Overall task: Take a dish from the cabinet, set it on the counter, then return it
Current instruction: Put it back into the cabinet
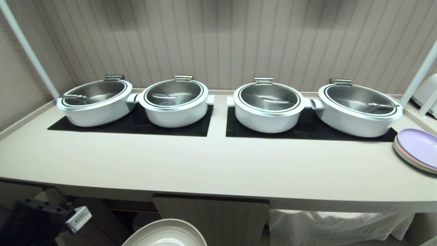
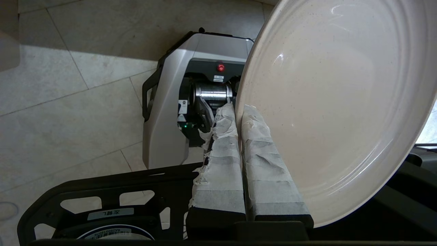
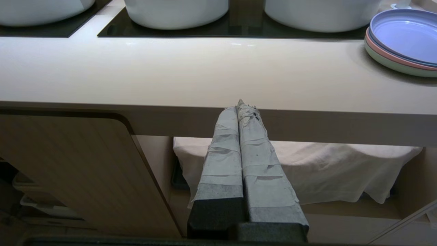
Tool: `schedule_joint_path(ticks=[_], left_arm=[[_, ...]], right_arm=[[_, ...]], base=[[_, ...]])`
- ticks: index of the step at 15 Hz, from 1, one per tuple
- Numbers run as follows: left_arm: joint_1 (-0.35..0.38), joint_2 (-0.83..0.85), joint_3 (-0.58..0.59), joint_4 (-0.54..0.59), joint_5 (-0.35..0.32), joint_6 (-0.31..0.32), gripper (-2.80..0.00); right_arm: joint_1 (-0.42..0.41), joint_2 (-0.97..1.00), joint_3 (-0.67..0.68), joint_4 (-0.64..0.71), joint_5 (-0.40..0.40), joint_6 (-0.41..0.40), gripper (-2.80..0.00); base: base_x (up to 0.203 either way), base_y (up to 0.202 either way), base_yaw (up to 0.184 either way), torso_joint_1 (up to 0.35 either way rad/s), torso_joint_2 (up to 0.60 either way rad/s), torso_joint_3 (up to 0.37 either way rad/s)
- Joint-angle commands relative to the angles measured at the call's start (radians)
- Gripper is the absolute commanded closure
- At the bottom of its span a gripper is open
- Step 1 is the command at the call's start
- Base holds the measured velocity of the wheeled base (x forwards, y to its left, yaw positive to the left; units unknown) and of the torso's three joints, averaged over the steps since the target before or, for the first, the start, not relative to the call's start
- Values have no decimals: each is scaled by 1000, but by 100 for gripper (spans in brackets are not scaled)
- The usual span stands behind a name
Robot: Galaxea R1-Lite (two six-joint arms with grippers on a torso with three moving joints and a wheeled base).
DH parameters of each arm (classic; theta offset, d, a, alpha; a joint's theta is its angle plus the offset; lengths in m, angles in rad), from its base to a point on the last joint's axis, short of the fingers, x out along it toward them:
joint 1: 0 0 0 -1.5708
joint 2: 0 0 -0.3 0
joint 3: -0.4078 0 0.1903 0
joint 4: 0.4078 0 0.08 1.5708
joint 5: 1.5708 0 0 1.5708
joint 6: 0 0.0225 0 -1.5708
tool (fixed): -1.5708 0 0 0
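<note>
Below, at the bottom centre of the head view, the dish [image 1: 167,234] shows only its upper arc, off-white with faint concentric rings, in front of and lower than the counter [image 1: 205,167]; the dark left arm occupies the lower left corner of that frame, beside the dish. Left wrist view: the left gripper [image 2: 238,112] has its two tape-wrapped fingers [image 2: 218,164] pressed together on the near rim of the dish [image 2: 338,102], one finger against the concave face and the other behind the rim, so the plate is pinched at its edge and fills the right of that frame, tilted well off level; the robot's grey base [image 2: 167,112] and the tiled floor [image 2: 68,102] lie at the left of the frame, past the fingers. Right wrist view: the right gripper [image 3: 243,104] has its taped fingers closed on each other with nothing between them, tips level with the front edge of the counter [image 3: 205,71]; the fluted cabinet [image 3: 78,171] door stands at lower left and a white cloth [image 3: 324,167] hangs at lower right. Head view, upper half: four white lidded pots [image 1: 269,107] sit on two black inset panels [image 1: 136,124]; stacked lavender, pink and green plates [image 1: 418,148] rest on the counter at the right edge, well apart from the dish.
</note>
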Motion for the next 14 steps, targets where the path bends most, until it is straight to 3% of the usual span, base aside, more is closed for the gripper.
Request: schedule_joint_path(ticks=[1, 14], left_arm=[[0, -5, 3, 1, -1, -3, 0], [-1, 4, 2, -2, 7, 0, 0]], right_arm=[[0, 0, 1, -1, 0, 0, 0], [0, 0, 1, -2, 0, 0, 0]], base=[[0, 0, 0, 0, 0, 0], [0, 0, 0, 0, 0, 0]])
